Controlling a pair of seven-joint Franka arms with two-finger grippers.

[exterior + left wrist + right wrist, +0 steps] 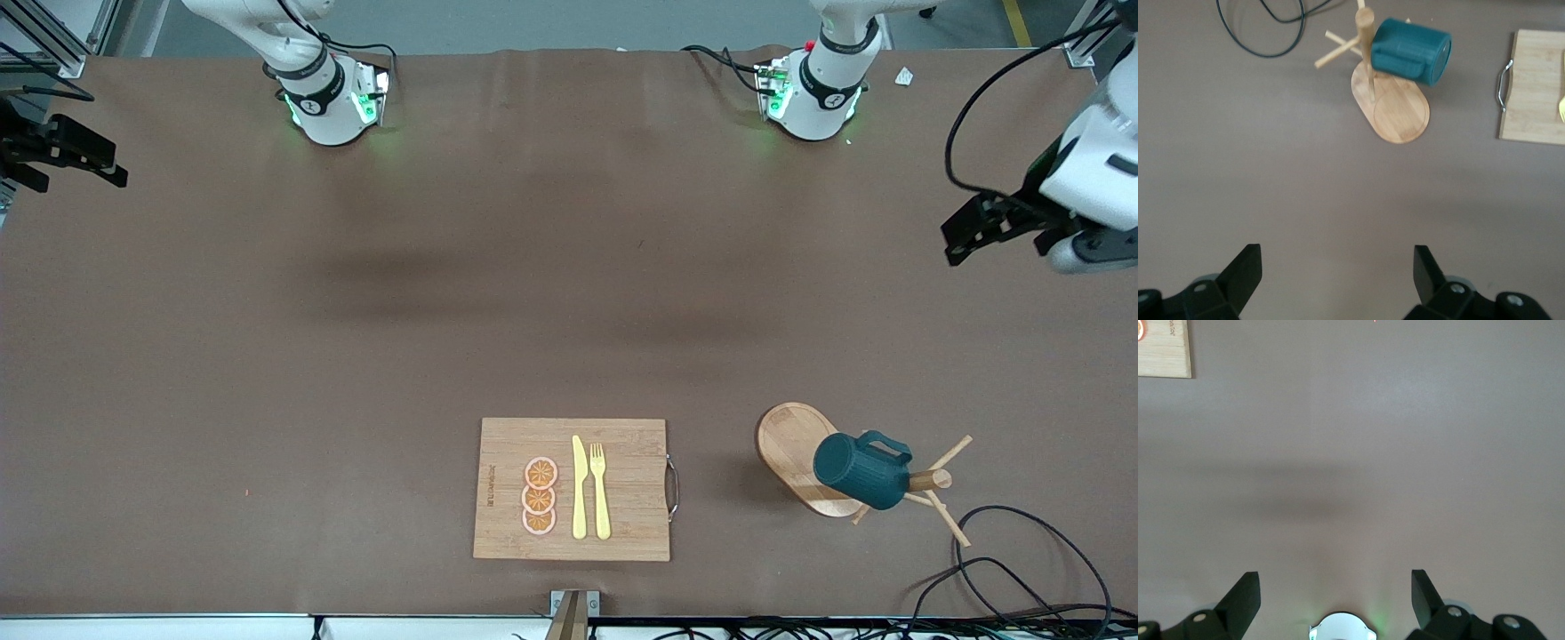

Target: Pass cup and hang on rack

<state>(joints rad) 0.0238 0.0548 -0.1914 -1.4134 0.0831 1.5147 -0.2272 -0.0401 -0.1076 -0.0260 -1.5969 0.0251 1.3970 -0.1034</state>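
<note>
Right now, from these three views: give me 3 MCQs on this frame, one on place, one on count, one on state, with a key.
1. Where is the cup?
A. on the cutting board
B. hung on the rack
C. in the left gripper

2. How many orange slices lie on the cutting board?
A. one
B. three
C. five

3. How do the two grippers stand?
A. both open, holding nothing
B. left shut on the cup
C. right shut on the fork

Key:
1 B: the cup hangs tilted on the rack, above its oval base.
2 B: three orange slices lie in a row beside the knife and fork.
3 A: the left gripper and right gripper show spread fingers over bare table.
</note>
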